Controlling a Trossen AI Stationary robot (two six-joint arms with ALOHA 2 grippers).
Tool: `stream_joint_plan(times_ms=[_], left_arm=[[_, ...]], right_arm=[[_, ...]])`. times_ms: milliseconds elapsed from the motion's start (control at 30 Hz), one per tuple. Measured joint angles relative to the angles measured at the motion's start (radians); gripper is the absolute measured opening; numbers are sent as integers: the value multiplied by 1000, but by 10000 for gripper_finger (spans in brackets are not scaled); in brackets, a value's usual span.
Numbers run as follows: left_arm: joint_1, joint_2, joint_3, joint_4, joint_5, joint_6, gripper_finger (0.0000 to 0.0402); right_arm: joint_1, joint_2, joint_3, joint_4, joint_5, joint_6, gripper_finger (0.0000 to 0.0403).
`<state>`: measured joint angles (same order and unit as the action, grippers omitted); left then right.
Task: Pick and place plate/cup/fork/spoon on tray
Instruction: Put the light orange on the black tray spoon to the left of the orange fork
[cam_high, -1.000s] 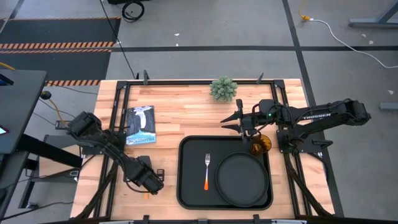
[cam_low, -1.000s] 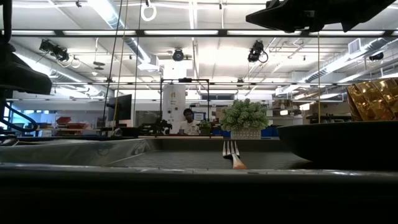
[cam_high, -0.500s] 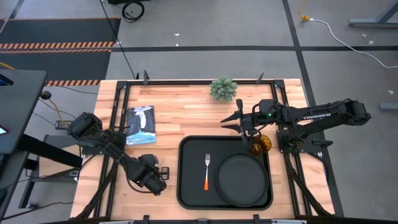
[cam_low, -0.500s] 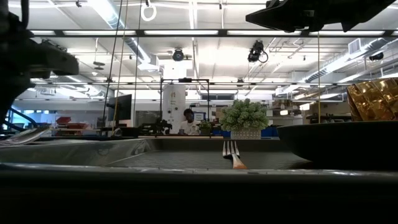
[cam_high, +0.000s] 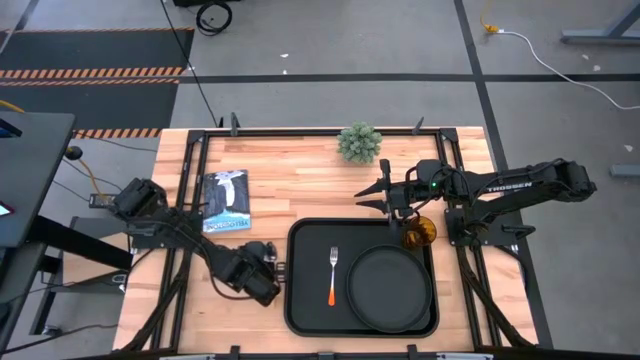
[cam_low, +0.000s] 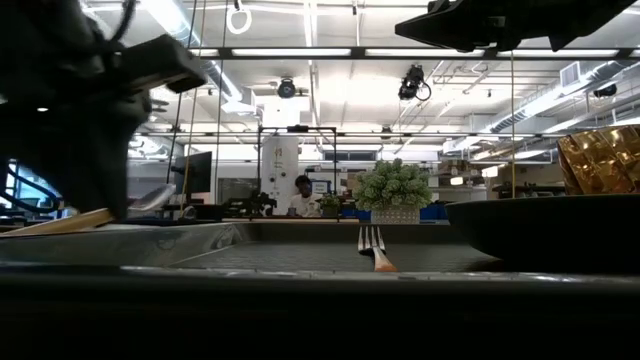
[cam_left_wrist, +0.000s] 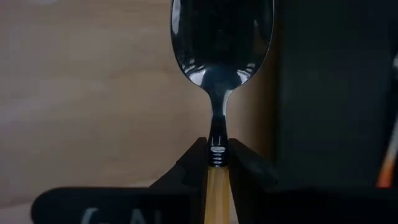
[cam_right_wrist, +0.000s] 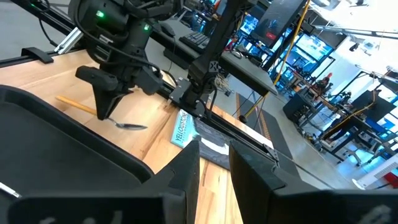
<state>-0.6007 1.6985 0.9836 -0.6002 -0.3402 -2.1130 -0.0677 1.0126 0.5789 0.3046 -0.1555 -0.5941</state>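
Note:
The black tray (cam_high: 305, 300) lies at the table's near middle. On it are the round black plate (cam_high: 388, 290) and the fork (cam_high: 333, 275) with its red-orange handle. The amber cup (cam_high: 420, 232) stands at the tray's far right corner. My left gripper (cam_high: 265, 280) hovers just left of the tray's left rim, shut on the spoon (cam_left_wrist: 222, 37). The spoon also shows in the right wrist view (cam_right_wrist: 127, 126). My right gripper (cam_high: 372, 195) is open and empty above the tray's far edge, beside the cup. My left gripper pinches the spoon between its two fingers at the neck (cam_left_wrist: 216, 152), where the silver stem meets the yellow-orange handle (cam_left_wrist: 214, 193). The fingers point down from above and lie across the spoon. The spoon is lifted clear of the table, nearly level, its bowl toward the table's far edge.
A small green plant (cam_high: 359, 143) stands at the table's far edge. A blue-and-white booklet (cam_high: 226, 200) lies on the left part of the table. Bare wood lies between the booklet and the tray. A person (cam_low: 302, 190) shows far off in the room.
My left gripper has carried the spoon toward the table's right edge, close to the tray's left rim, staying shut on it. The spoon stays clear of the table.

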Motion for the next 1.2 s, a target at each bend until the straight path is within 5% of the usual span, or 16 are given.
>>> stream_joint_plan(times_ms=[400, 1067, 1200], left_arm=[[115, -6, 0, 147, 121, 191, 52], [212, 0, 4, 437, 85, 346, 52], [215, 52, 85, 399, 76, 391, 52]], right_arm=[[0, 0, 0, 0, 0, 0, 93], [0, 0, 0, -21, 5, -3, 93], [0, 0, 0, -22, 5, -3, 93]])
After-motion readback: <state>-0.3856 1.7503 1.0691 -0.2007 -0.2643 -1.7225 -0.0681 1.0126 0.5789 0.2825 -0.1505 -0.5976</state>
